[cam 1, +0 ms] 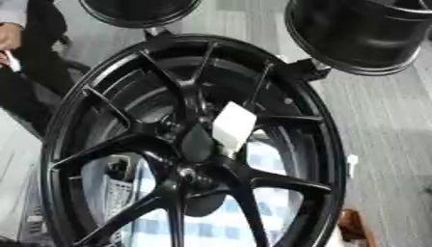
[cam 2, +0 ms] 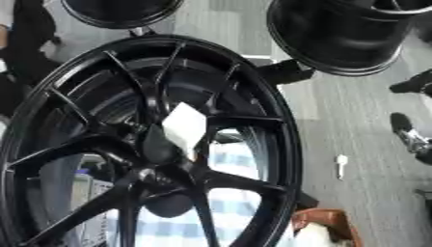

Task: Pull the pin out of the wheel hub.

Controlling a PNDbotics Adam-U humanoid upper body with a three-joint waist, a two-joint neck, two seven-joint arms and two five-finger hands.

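Observation:
A large black multi-spoke wheel stands upright and fills most of both views. Its hub sits just below the middle, where the spokes meet. A white block sticks out just above and to the right of the hub, tilted; I cannot make out the pin itself. My right hand shows at the right edge of the right eye view; my left hand shows in neither view.
Two more black wheels hang at the top, one in the middle and one at the right. A blue and white checked cloth shows through the spokes. A person stands at the upper left. A brown object lies at the lower right.

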